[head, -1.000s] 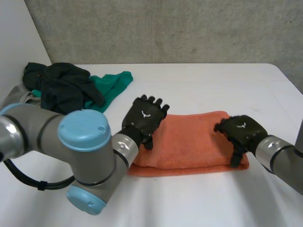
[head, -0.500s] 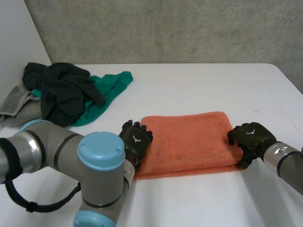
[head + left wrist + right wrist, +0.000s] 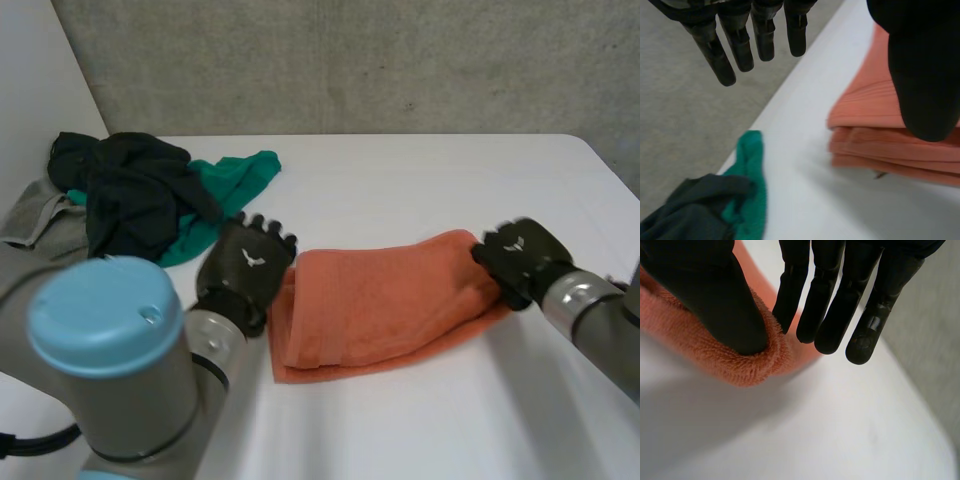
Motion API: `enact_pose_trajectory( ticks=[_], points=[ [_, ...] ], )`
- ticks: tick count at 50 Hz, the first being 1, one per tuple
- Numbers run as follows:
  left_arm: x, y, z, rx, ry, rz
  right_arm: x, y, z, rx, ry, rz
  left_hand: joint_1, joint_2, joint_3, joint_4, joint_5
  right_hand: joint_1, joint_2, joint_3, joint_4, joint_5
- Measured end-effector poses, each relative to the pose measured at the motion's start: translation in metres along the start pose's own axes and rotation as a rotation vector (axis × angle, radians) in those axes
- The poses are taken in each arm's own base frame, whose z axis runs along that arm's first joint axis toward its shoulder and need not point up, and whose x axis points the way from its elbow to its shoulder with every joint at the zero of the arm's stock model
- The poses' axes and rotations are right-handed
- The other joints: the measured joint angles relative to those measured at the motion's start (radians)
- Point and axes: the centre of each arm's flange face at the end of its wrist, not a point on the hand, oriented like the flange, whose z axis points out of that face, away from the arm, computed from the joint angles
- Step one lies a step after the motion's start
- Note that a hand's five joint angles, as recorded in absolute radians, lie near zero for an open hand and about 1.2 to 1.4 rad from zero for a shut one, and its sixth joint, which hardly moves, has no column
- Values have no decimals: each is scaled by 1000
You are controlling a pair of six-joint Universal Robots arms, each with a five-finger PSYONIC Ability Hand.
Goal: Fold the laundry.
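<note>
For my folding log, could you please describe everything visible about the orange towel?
The orange towel looks like terry cloth, folded into several stacked layers, lying skewed on the white table. Its right end is pinched between the thumb and fingers of the right hand; the left hand, fingers straight, has its thumb at the left end, where the layered edges show.

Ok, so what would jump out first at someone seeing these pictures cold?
The folded orange towel in the middle of the white table, with the left hand at its left end, fingers straight, and the right hand pinching its right end. Next, the heap of dark and green clothes at the table's far left corner.
</note>
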Motion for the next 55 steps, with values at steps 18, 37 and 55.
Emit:
enact_pose_trajectory(
  ticks=[18, 37, 55],
  points=[
    [-66, 3, 20, 8, -169, -165, -172, -105, -33, 444, -410, -374, -18, -26, -19, -32, -26, -694, -861, -857, -861, -791],
    [1, -29, 33, 162, 78, -232, -30, -82, -10, 249, -164, 497, -18, -26, -19, -32, -26, -726, -950, -967, -953, -883],
    [-2, -8, 29, 89, 66, -225, -64, -72, 30, 109, -226, 441, -18, -26, -19, -32, -26, -501, -668, -675, -681, -638]
  ],
)
